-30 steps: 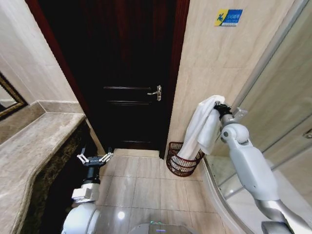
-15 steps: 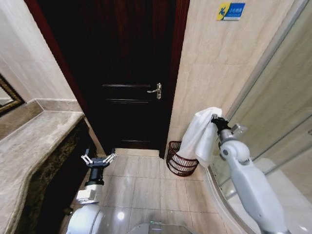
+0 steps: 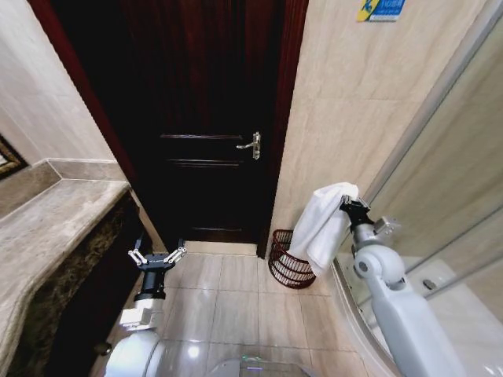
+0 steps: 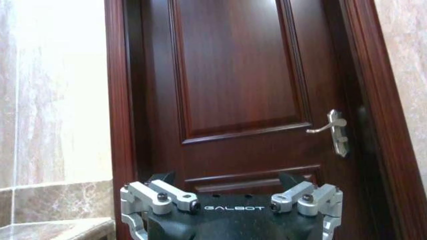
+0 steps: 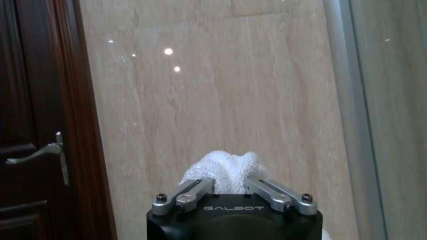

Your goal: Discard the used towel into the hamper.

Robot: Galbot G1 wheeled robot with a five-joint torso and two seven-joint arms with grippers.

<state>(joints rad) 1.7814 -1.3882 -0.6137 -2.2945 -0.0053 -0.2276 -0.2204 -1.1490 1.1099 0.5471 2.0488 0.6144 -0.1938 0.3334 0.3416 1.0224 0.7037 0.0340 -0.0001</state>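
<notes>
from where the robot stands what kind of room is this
Most likely a bathroom, perhaps a hotel's. The right gripper holds a white towel above a wire hamper on a tiled floor, beside a glass shower enclosure and a stone vanity counter. The left gripper hangs open by the dark wooden door.

one towel (image 3: 324, 224), one hamper (image 3: 288, 260), one door (image 3: 208, 118), two grippers.

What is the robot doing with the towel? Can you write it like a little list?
towel: white, hanging from the right gripper, above the hamper
hamper: dark wire basket on the floor by the wall, beside the door
right gripper: shut on the towel
left gripper: open, low by the counter, holding nothing
</notes>
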